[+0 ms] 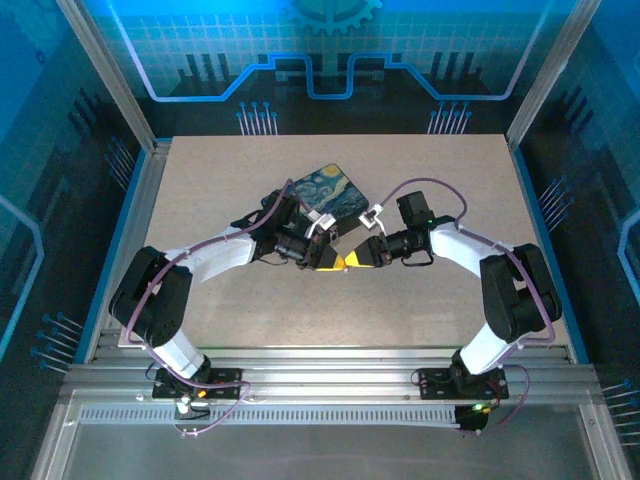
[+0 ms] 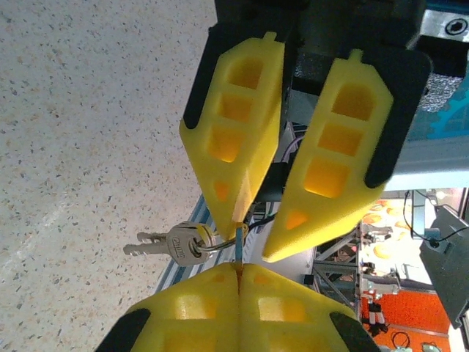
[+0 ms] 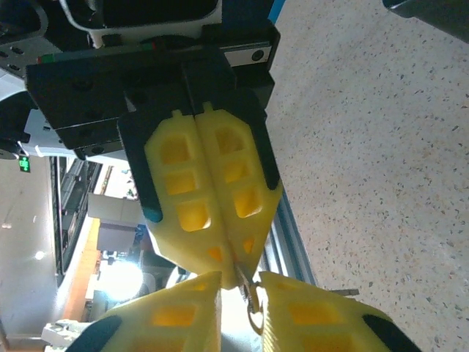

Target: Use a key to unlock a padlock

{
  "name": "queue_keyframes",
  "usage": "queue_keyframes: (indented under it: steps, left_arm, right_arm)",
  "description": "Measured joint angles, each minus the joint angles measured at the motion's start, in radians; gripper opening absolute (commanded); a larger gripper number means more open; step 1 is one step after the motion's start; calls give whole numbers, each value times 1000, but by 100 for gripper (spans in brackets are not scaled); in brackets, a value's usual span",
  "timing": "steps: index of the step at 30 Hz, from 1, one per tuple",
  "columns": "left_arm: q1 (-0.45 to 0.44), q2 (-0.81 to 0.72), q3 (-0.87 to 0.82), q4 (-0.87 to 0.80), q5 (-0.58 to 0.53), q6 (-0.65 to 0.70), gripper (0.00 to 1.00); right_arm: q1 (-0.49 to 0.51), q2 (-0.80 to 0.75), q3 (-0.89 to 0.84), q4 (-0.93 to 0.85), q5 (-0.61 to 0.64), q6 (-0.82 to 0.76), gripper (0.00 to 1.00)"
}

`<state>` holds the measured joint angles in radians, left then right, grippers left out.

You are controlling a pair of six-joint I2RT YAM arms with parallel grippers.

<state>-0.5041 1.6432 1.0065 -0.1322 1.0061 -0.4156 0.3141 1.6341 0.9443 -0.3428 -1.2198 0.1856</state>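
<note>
My two grippers meet tip to tip above the middle of the table. My left gripper (image 2: 239, 265) is shut on a thin flat metal piece (image 2: 239, 246), seemingly a key seen edge-on. A wire ring (image 3: 254, 312) hangs from that piece and carries two silvery keys (image 2: 172, 246), which dangle out to the side. My right gripper (image 3: 242, 282) faces it with a gap between its fingers, which stand either side of the piece and ring. One right fingertip (image 2: 236, 218) touches the piece. From above, the left gripper (image 1: 328, 261) and right gripper (image 1: 352, 259) are side by side. The padlock is hidden.
A dark tin box (image 1: 335, 188) with a blue-and-yellow starry print lies on the speckled table (image 1: 450, 200) just behind the grippers. Metal rails (image 1: 330, 375) run along the near edge. Frame posts stand at the far corners.
</note>
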Motion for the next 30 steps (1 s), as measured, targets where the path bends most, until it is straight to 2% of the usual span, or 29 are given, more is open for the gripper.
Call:
queue_keyframes:
  steps: [7, 11, 14, 21, 26, 30]
  left_arm:
    - [-2, 0, 0, -5, 10, 0, 0]
    - [-1, 0, 0, -6, 9, 4, 0]
    - [3, 0, 0, -7, 4, 3, 17]
    - [24, -2, -3, -2, -72, -5, 49]
    - [36, -29, -11, -11, -173, -23, 55]
    - [24, -63, -16, -22, -346, -89, 57]
  right_arm:
    - [0, 1, 0, -2, 4, 2, 2]
    - [0, 1, 0, -1, 5, 1, 0]
    - [-1, 1, -8, 16, 7, 18, 0]
    - [-32, 0, -91, 136, 24, 151, 0]
    - [-90, -8, -130, 193, 69, 246, 0]
    - [-146, -61, -171, 258, 125, 349, 0]
